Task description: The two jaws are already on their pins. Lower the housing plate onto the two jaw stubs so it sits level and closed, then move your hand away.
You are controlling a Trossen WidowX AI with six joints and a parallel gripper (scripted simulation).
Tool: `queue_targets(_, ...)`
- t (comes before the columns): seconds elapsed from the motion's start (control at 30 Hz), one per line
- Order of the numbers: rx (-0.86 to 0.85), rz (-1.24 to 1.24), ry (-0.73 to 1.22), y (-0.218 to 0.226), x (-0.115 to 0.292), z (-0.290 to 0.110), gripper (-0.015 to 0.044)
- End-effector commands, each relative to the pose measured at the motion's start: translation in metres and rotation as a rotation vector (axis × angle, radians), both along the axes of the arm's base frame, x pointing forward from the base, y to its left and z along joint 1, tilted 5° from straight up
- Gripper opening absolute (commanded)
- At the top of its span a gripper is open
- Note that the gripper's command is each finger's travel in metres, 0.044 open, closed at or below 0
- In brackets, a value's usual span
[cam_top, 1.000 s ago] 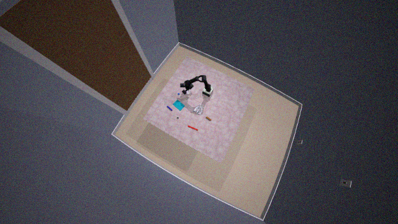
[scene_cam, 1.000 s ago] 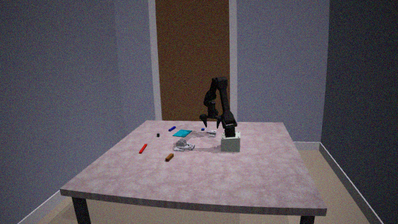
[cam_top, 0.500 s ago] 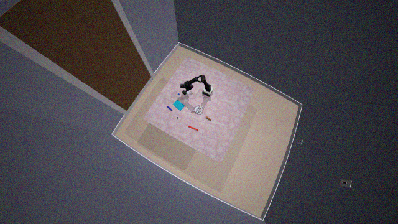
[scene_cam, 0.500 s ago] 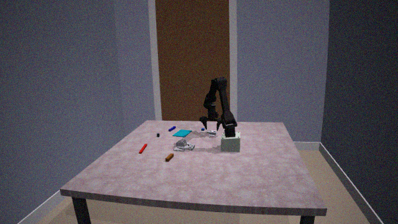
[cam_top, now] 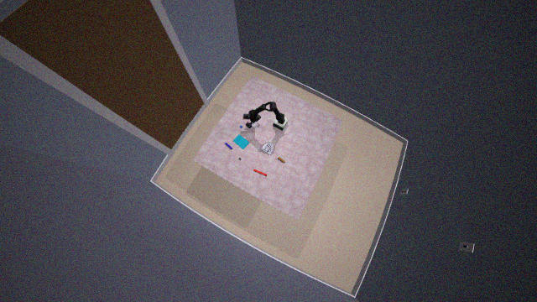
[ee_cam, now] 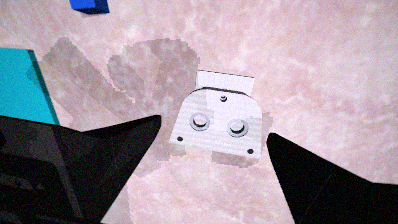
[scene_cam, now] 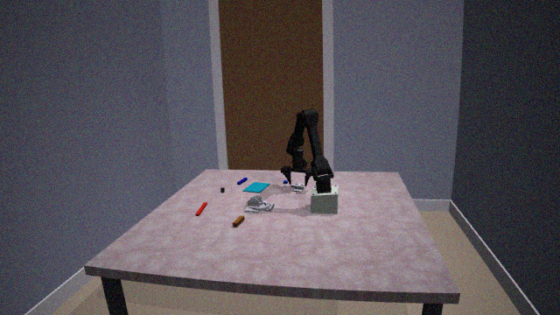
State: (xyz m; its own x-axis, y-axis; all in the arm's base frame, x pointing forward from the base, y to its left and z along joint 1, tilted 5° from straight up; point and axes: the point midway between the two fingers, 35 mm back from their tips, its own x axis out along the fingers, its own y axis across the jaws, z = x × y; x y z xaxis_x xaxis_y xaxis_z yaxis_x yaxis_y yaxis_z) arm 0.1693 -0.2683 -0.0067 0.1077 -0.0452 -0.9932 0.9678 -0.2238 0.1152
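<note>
On one big pink table (cam_top: 310, 168) (scene_cam: 306, 254) (ee_cam: 325, 65) stands one black arm (cam_top: 270, 106) (scene_cam: 314, 144). Its one gripper (cam_top: 252, 125) (scene_cam: 297, 187) (ee_cam: 215, 126) is wide open and has hold of nothing. One finger is on each side of the housing plate, which is low down by the table, not on the jaw set. If the fingers shut unevenly, one could push the plate round or tip it. A grip too near its edge could let it slip.

There is one flat blue-green square (cam_top: 241, 142) (scene_cam: 256, 187) (ee_cam: 25, 85). The one white and grey jaw set (cam_top: 268, 148) (scene_cam: 258, 205) sits well apart from the plate. If the plate comes down crooked there, it could miss the stubs and knock a jaw off its pin. I count one white housing plate (cam_top: 256, 124) (scene_cam: 297, 188) (ee_cam: 219, 111), with two round bumps.

Then come one red stick (cam_top: 260, 172) (scene_cam: 201, 208), one brown stick (cam_top: 281, 159) (scene_cam: 238, 221), one dark blue stick (cam_top: 228, 146) (scene_cam: 242, 180), one little blue block (cam_top: 241, 127) (scene_cam: 285, 182) (ee_cam: 90, 6) and one tiny black bit (cam_top: 240, 158) (scene_cam: 222, 190).
</note>
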Motion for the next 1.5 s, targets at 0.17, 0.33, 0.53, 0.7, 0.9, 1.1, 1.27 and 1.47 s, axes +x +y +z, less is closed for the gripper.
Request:
queue_targets(0.17,0.009,-0.006,0.008,0.003,-0.001,-0.016,0.044)
queue_targets(0.33,0.009,-0.006,0.008,0.003,-0.001,-0.019,0.044)
queue_targets(0.53,0.009,-0.006,0.008,0.003,-0.001,-0.019,0.044)
queue_targets(0.7,0.009,-0.006,0.008,0.003,-0.001,-0.019,0.044)
queue_targets(0.9,0.009,-0.006,0.008,0.003,-0.001,-0.019,0.044)
queue_targets(1.1,0.009,-0.006,0.008,0.003,-0.001,-0.019,0.044)
queue_targets(1.27,0.008,-0.001,0.005,0.002,0.0,-0.019,0.0413)
queue_targets(1.47,0.008,-0.001,0.005,0.002,0.0,-0.019,0.0373)
